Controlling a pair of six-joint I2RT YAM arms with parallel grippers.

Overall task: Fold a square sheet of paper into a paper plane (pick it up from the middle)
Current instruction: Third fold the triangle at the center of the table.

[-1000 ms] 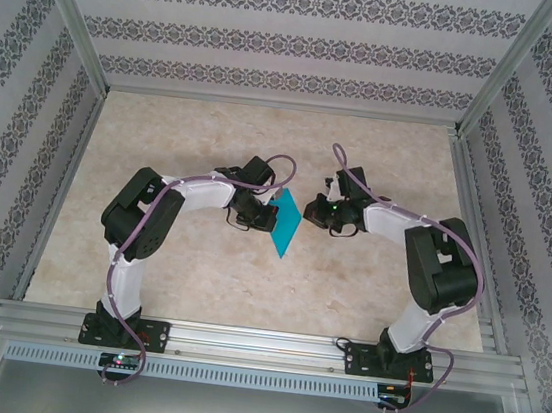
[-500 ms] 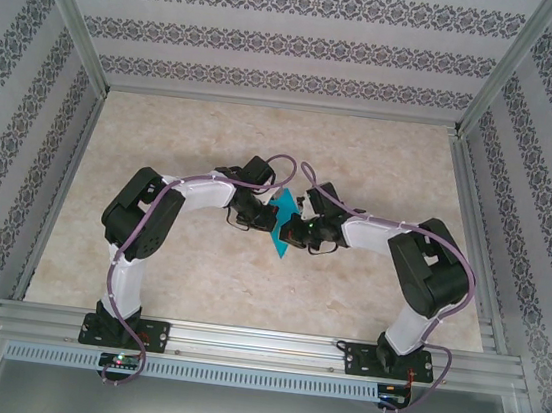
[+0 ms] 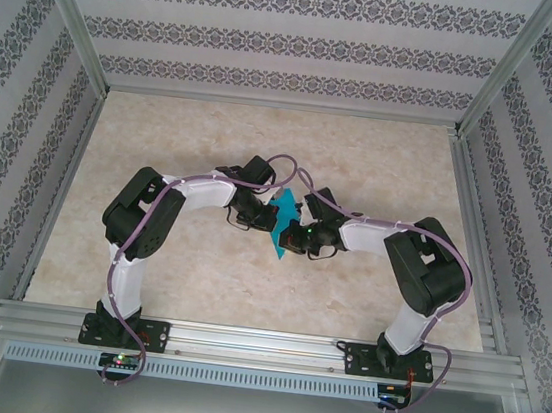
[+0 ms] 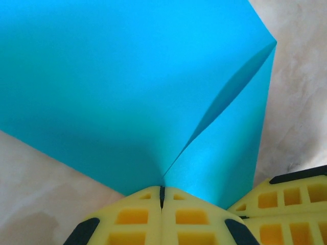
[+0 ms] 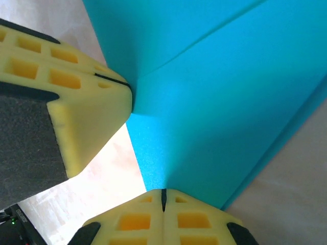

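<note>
Paper at mid-table: a thin teal-blue square sheet of paper [image 3: 281,212], sharp-cornered, lying partly folded on the beige marbled table [image 3: 195,287] and pinched from two sides. From above, a narrow sliver between the two wrists, one pointed corner aimed toward the near edge.

Left gripper [image 3: 265,217], yellow foam-like pads on black backing, clamped tight on the sheet from the left. In its own wrist view [image 4: 162,196], pads pressed flush, seam closed, paper [image 4: 117,87] fanning away from the pinch. Sheet bent there into two panels, meeting along a soft crease running from the pinch up to the far right corner, left panel overlapping the right one.

Right gripper [image 3: 296,231] likewise closed, nipping the sheet from the right, just beside the left one. In the right wrist view [image 5: 163,196], pads shut, with the paper [image 5: 219,97] spreading out from the seam. Left gripper's pads [image 5: 87,97] close by at upper left, biting the same sheet a little farther along. Right gripper's yellow fingers [image 4: 288,199] at the lower right of the left wrist view, against the sheet's right panel.

Both arms bowed inward from their bases at the near rail. Grey patterned walls [image 3: 295,48] on three sides of the table.
</note>
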